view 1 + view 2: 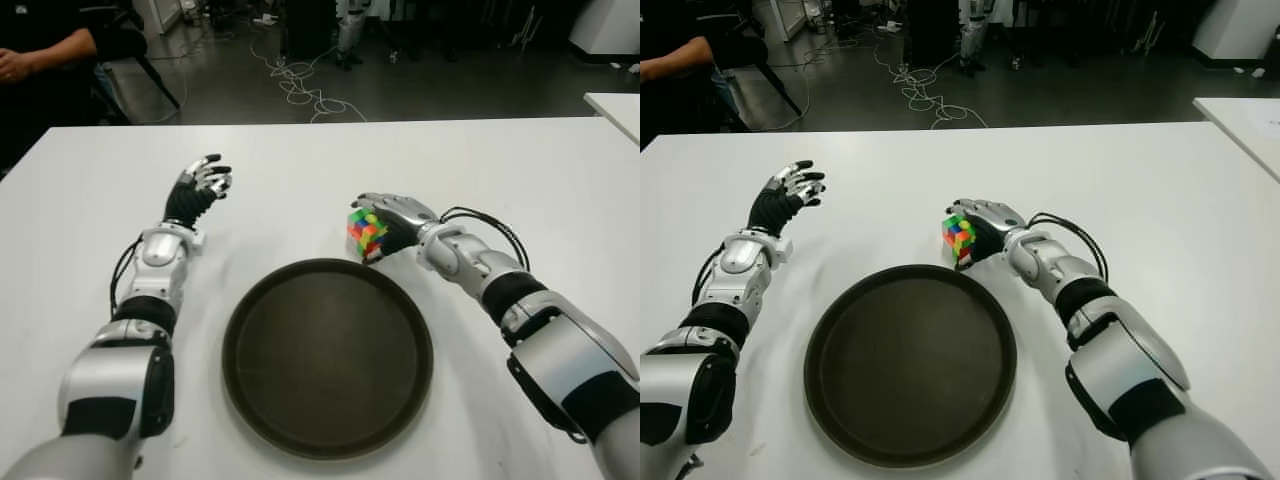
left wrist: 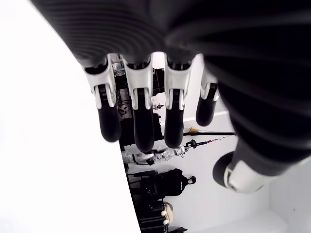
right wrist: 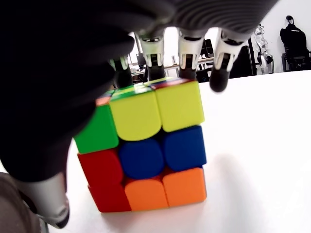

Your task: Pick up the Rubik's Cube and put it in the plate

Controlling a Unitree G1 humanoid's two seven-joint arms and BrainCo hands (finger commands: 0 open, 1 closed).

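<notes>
From the left eye view, the Rubik's Cube (image 1: 366,233) stands on the white table (image 1: 560,180), just beyond the far right rim of the dark round plate (image 1: 250,380). The right robot hand (image 1: 398,222) reaches in from the right and lies over the cube's right side and top, palm turned toward the robot's left. The cube therefore sits on the plate side of this hand. The left robot hand (image 1: 200,188) shows well off to the left of the plate, raised with fingers spread and holding nothing, so the right hand is by far the nearer.

The right eye view gives the same layout: the cube (image 1: 959,239) is tucked under the right robot hand (image 1: 985,223), and the plate's rim (image 1: 970,285) is just beside the cube's lower corner, toward the robot. Judging from this, the carry is a short one, back toward the robot and a little to its left.

The left wrist view shows only that hand's dark fingertips (image 2: 142,127) hanging straight and apart, nothing between them.

In the right wrist view the cube (image 3: 146,150) fills the frame, with its base on the table. The fingers (image 3: 187,58) curl over its far top edge and the thumb (image 3: 48,199) comes down along its near side. The hand looks wrapped around the cube, though whether it is gripping firmly cannot be told; the cube appears not yet lifted.
</notes>
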